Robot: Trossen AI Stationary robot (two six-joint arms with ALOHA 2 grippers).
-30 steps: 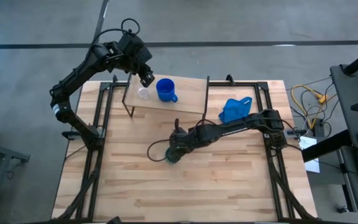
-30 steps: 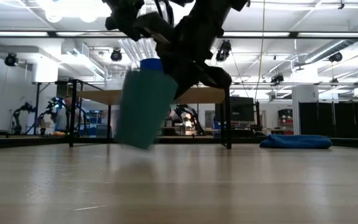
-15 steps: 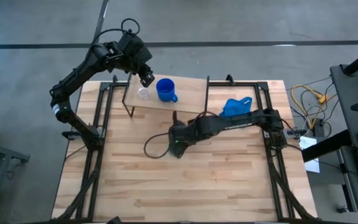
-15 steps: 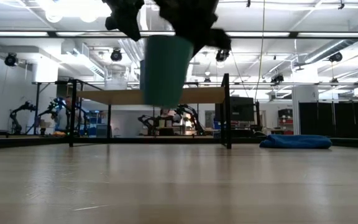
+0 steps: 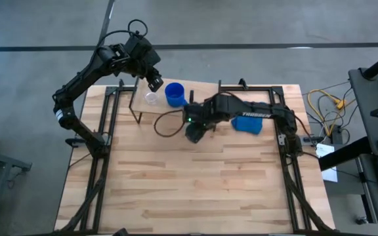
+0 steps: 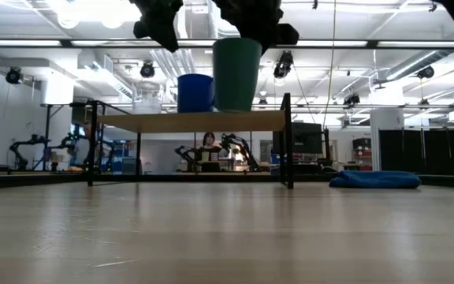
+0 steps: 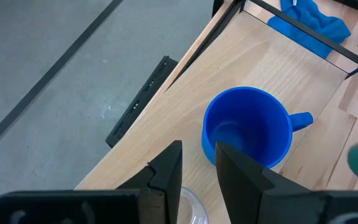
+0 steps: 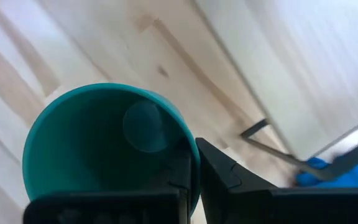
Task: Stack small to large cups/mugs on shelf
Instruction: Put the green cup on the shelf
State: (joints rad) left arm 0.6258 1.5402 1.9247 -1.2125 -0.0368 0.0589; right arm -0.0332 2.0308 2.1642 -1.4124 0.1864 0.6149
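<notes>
You are working over the plank table (image 5: 195, 190), and the shelf (image 6: 191, 121) is standing at its far edge with two of the three vessels already sitting on it. Your right gripper (image 5: 194, 129) is clenching the rim of the dark green cup (image 6: 237, 63), one finger inside the wall and one outside as the right wrist view shows, and it is carrying the cup upright in the air, level with the shelf top and just beside the blue mug (image 5: 174, 94); from the low view you cannot tell whether it is hanging over the board or in front of it. The mug is standing upright on the shelf, handle pointing toward the blue cloth (image 5: 248, 123) lying on the table beyond. Your left gripper (image 5: 154, 82) is hovering over the shelf near the tiny clear glass cup (image 5: 151, 98), its fingers nearly closed and holding nothing. As a judgement, you are roughly midway: the green cup is not yet set down, and none of the three are nested, so the small-to-large stacking is what is remaining.
</notes>
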